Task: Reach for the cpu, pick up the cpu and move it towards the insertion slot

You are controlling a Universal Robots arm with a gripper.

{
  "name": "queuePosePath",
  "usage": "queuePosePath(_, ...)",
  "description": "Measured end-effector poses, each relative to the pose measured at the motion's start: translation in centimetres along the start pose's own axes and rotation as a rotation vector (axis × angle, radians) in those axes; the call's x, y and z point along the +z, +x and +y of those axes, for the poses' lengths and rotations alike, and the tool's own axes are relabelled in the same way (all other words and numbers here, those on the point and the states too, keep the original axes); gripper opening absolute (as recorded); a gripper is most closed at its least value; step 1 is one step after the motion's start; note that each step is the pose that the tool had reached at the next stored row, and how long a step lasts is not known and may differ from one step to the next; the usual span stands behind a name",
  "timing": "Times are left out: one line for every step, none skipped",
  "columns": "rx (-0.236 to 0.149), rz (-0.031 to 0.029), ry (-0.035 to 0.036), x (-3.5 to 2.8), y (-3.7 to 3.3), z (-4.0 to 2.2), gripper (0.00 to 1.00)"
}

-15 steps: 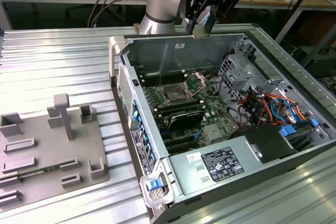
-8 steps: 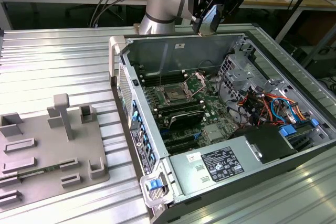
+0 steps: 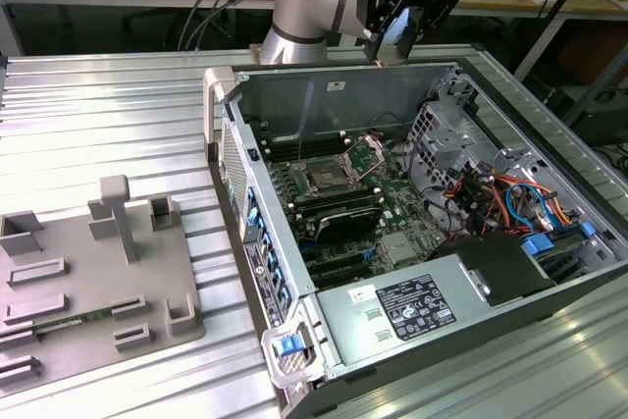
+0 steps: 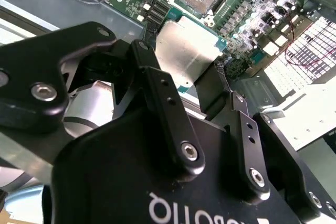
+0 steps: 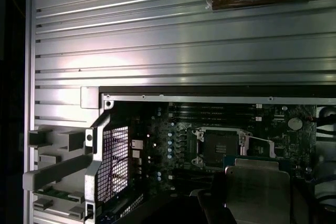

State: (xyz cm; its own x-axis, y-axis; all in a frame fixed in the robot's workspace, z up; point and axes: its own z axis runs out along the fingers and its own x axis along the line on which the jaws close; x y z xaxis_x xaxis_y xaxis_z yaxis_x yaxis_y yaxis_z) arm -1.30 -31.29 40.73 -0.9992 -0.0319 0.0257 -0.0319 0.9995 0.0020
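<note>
The black fingers (image 4: 157, 85) are pinching the cpu (image 4: 185, 52) by its opposite edges, closed to just the chip's width, with its pale silvery face showing between them in the second wrist view. In the first wrist view the cpu (image 5: 257, 190) is hanging just beside the insertion slot (image 5: 218, 145), seemingly above it and not touching. In the exterior view the gripper (image 3: 397, 41) is hovering over the rear wall of the open computer case (image 3: 294, 105), well apart from the grey fixture plate (image 3: 93, 262) on the ribbed table (image 3: 98, 105).
</note>
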Motion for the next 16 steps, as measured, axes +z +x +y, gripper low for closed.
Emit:
queuePosePath(0.0, 0.0, 0.0001, 0.0, 0.0, 0.0, 0.55)
queuePosePath(0.0, 0.0, 0.0001, 0.0, 0.0, 0.0, 0.55)
queuePosePath(0.0, 0.0, 0.0, 0.0, -0.01, 0.0, 0.55)
queuePosePath(0.0, 0.0, 0.0001, 0.0, -0.01, 0.0, 0.55)
queuePosePath(0.0, 0.0, 0.0001, 0.0, -0.01, 0.0, 0.55)
queuePosePath(0.0, 0.0, 0.0001, 0.0, -0.01, 0.0, 0.55)
queuePosePath(0.0, 0.0, 0.0001, 0.0, -0.01, 0.0, 0.55)
queuePosePath(0.0, 0.0, 0.0, 0.0, 0.0, 0.0, 0.55)
queuePosePath(0.0, 0.0, 0.0, 0.0, 0.03, 0.0, 0.55)
queuePosePath(0.0, 0.0001, 0.0001, 0.0, 0.14, 0.01, 0.55)
queuePosePath(0.0, 0.0, 0.0001, 0.01, 0.23, 0.04, 0.55)
queuePosePath(0.0, 0.0, 0.0, 0.01, 0.27, 0.05, 0.55)
queuePosePath(0.0, -0.0001, 0.0, 0.02, 0.32, 0.04, 0.55)
queuePosePath(0.0, -0.0002, -0.0001, 0.03, 0.67, 0.05, 0.55)
queuePosePath(0.0, 0.0, 0.0, 0.03, 0.81, 0.05, 0.55)
queuePosePath(0.0, 0.0, 0.0001, 0.03, 0.89, 0.05, 0.55)
